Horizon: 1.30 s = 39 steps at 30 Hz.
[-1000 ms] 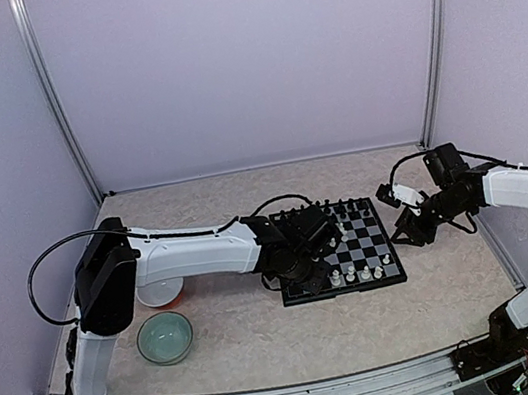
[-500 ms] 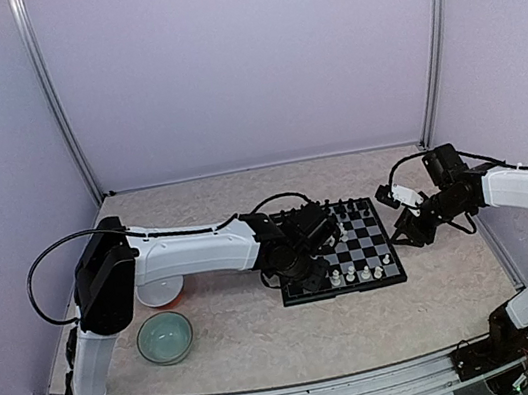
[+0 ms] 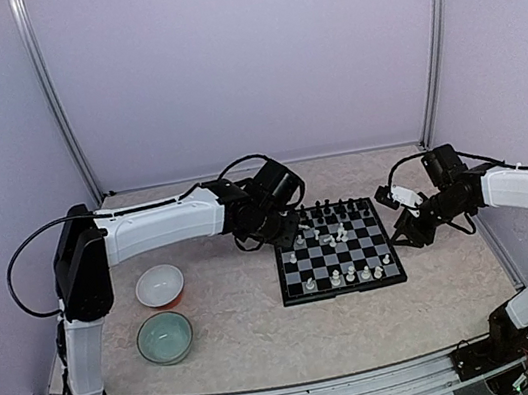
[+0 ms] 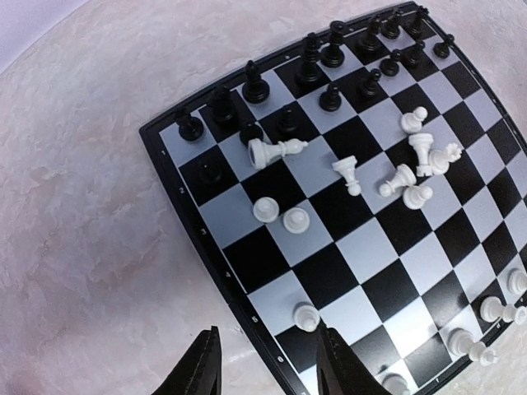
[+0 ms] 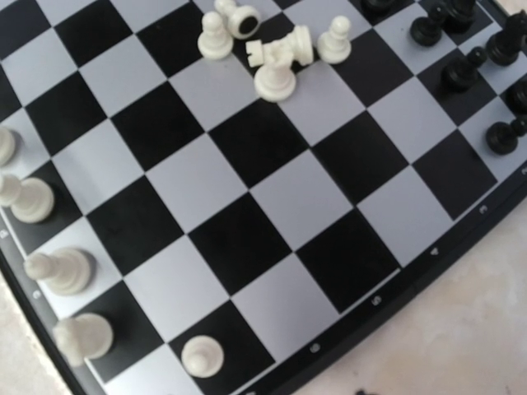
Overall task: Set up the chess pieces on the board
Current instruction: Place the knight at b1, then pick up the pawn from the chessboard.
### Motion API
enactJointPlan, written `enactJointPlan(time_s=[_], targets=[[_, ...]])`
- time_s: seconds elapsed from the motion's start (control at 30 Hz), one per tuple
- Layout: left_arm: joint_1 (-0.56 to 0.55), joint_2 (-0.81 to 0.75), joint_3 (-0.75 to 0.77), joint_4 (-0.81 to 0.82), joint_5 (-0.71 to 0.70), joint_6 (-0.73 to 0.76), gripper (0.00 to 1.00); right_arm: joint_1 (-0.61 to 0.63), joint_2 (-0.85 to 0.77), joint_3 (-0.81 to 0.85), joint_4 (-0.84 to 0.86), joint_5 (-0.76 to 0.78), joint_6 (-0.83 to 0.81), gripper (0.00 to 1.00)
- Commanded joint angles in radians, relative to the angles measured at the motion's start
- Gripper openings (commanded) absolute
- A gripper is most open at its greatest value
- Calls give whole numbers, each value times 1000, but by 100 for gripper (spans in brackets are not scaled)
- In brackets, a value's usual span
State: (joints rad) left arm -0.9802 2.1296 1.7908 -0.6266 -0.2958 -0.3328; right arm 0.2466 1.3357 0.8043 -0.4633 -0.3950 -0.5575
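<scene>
The small square chessboard with black and white chequered squares (image 3: 364, 247) lay on the mottled beige tabletop (image 3: 246, 332), right of centre between the two arms. The left gripper (image 3: 286, 222) hovered above the board's far left corner; in the left wrist view its two black fingers (image 4: 202, 370) stood apart with nothing between them, over the board's (image 4: 387, 271) rim. The tiny black chess pieces (image 4: 309, 70) stood in the rows along the far side. Several tiny white chess pieces (image 4: 422, 148) were scattered across the middle squares, some upright and others lying on their sides, one of them beside the black rows. A few more white ones (image 3: 350, 272) stood in a row along the near edge. The right gripper (image 3: 395, 208) hung just beside the board's right edge, its jaws partly open; its camera showed only the board (image 5: 239, 239). A round white bowl (image 3: 156, 281) and a pale green bowl (image 3: 165, 336) sat close together well left of the board.
</scene>
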Motion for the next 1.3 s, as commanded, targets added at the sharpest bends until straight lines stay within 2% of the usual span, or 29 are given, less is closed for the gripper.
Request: enactJointPlan(time_s=[0.0,0.1,0.53,0.8,1.03,1.27], targets=[[11,44,39,3,33,7,39,10,9,-11,-7,8,-5,46],[18,74,52,0,54,10,36,10,10,-11,-7,10,-6,46],[22,164,85,8,99,14,35,11,16,-11,-7,11,-10,46],[23,184,95,0,106,13,23,13,19,-11,-8,13,-9,46],[-4,138,89,-32,53,14,7,13,22,-11,-8,13,-10,46],[-44,20,-17,-37,14,-13,4,14,22,-11,-10,13,-10,46]])
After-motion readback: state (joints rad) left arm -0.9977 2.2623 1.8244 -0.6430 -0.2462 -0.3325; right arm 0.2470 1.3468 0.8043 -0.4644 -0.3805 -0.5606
